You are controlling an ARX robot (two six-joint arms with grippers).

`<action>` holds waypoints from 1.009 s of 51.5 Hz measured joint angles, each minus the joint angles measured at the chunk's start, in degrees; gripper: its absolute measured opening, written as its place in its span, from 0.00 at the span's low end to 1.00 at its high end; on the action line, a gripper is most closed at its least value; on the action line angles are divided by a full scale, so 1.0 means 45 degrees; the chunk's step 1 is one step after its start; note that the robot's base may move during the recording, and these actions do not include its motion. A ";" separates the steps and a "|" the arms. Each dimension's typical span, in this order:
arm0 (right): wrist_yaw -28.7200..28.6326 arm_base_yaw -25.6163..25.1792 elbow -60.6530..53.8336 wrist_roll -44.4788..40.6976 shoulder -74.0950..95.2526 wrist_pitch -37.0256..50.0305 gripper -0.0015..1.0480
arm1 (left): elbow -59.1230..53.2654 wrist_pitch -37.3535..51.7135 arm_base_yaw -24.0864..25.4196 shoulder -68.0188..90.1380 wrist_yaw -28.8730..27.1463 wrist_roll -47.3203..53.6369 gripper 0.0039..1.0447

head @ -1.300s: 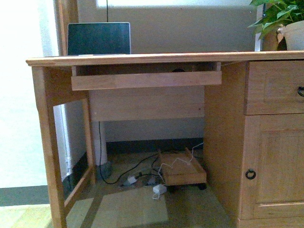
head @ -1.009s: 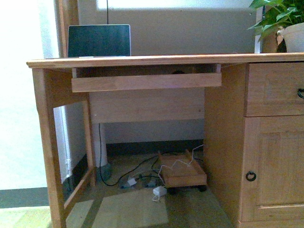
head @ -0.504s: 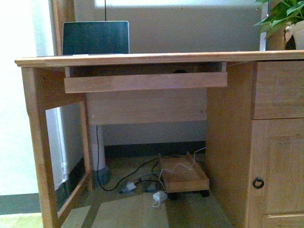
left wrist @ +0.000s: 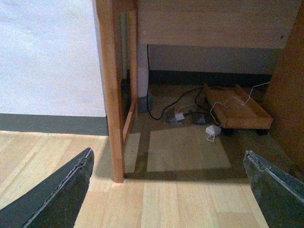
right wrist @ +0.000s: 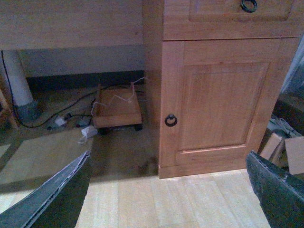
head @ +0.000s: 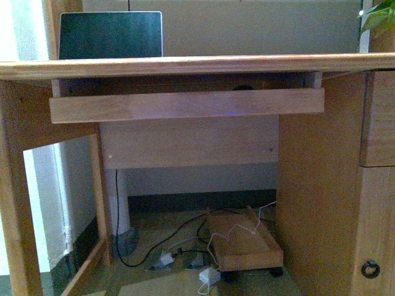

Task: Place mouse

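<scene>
No clear mouse shows in any view. In the front view a small dark rounded shape [head: 244, 87] peeks over the front board of the pull-out keyboard tray [head: 185, 105]. Only its top shows, and I cannot tell whether it is the mouse. A laptop [head: 111, 35] stands open on the wooden desk [head: 197, 65] at the left. Neither arm shows in the front view. My left gripper [left wrist: 167, 153] is open and empty, low over the floor by the desk's left leg [left wrist: 111, 90]. My right gripper [right wrist: 167, 154] is open and empty, facing the cabinet door [right wrist: 223, 104].
Under the desk lie a low wheeled wooden tray [head: 244, 243], dark and white cables, and a white adapter [head: 210, 275]. The desk's right side holds a drawer [right wrist: 228, 14] and a door with a ring pull [right wrist: 171, 120]. A plant [head: 376, 18] stands at the desk's far right. Cardboard pieces [right wrist: 285, 147] lie right of the cabinet.
The front view has closed in on the desk: the tray, laptop and desk top loom larger, and the right-hand cabinet and plant have slid toward the frame's edge.
</scene>
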 joint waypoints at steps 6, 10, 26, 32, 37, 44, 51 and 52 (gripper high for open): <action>-0.0005 0.0000 0.0000 0.0000 -0.0010 0.0000 0.93 | 0.0000 0.0000 0.0000 -0.0005 0.0005 0.0000 0.93; -0.0010 0.0000 0.0000 0.0000 -0.0010 0.0000 0.93 | 0.0000 0.0000 0.0000 -0.0005 0.0000 0.0000 0.93; 0.0000 0.0000 0.0000 0.0000 -0.0010 -0.0005 0.93 | 0.0000 0.0000 0.0000 -0.0005 0.0000 0.0000 0.93; -0.0010 0.0000 0.0000 0.0000 -0.0015 -0.0005 0.93 | 0.0000 0.0000 0.0000 -0.0010 0.0000 0.0000 0.93; 0.0000 0.0000 0.0000 0.0000 -0.0015 -0.0005 0.93 | 0.0000 0.0000 0.0000 -0.0010 0.0000 0.0000 0.93; -0.0005 0.0000 0.0000 0.0005 -0.0015 0.0000 0.93 | 0.0000 0.0000 0.0000 -0.0010 0.0005 0.0000 0.93; -0.0005 0.0000 0.0000 0.0010 -0.0015 0.0000 0.93 | 0.0000 0.0000 0.0000 -0.0010 0.0000 0.0000 0.93; -0.0005 0.0000 0.0000 -0.0005 -0.0015 0.0000 0.93 | 0.0000 0.0000 0.0000 -0.0010 0.0000 -0.0005 0.93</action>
